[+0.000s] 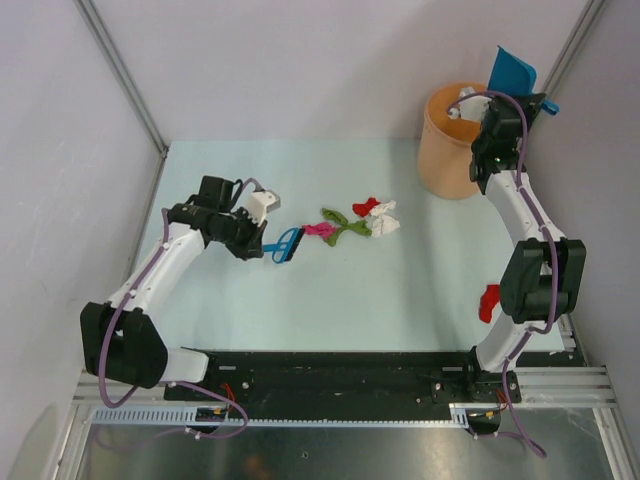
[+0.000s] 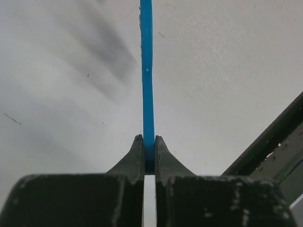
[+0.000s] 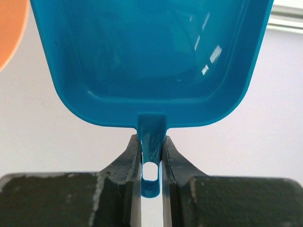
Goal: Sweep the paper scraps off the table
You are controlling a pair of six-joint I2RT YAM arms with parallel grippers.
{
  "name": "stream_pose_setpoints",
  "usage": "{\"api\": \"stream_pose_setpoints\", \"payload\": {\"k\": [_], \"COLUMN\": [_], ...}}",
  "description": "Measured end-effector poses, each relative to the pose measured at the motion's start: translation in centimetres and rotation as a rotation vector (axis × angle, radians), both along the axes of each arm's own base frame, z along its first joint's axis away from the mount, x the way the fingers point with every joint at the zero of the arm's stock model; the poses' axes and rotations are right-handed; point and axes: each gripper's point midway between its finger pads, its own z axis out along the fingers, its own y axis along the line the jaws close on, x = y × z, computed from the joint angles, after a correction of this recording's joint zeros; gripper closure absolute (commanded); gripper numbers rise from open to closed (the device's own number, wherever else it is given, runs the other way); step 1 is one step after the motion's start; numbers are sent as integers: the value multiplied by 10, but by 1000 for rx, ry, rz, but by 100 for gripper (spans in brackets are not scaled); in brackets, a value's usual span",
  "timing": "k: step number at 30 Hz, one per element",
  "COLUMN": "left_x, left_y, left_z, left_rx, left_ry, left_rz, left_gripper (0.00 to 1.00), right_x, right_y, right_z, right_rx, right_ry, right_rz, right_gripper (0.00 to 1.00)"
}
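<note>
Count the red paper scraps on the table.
2. One red scrap sits in the central cluster beside a white scrap. The other lies near the right edge, against the right arm. More may be hidden under the arms.

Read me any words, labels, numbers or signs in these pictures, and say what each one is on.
None: no text can be read in any view.
The blue dustpan, the blue brush, the orange bin and the table show only plain, unmarked surfaces.
</note>
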Motion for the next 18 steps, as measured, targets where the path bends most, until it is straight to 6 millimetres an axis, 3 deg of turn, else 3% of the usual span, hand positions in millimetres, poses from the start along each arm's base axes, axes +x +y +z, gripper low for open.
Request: {"api": "stream_pose_setpoints", "payload": {"k": [4, 9, 14, 18], "left_x": [-1, -1, 14, 38], "left_y": [0, -3, -24, -60], "left_z": [0, 1, 21, 44], "left_rx": [0, 0, 5, 14], "left_ry": [1, 0, -49, -114], "left_rz": [0, -8, -57, -116], "left_gripper": [100, 100, 100, 100], "right_x": [-3, -14, -62, -101], "right_y": [5, 28, 52, 67], "right_z": [14, 41, 70, 72], "right_rx": [50, 294, 644, 954], "right_ry": [-89, -225, -390, -478], "right_rz": [-7, 54, 145, 189], "right_gripper": [100, 100, 100, 100]}}
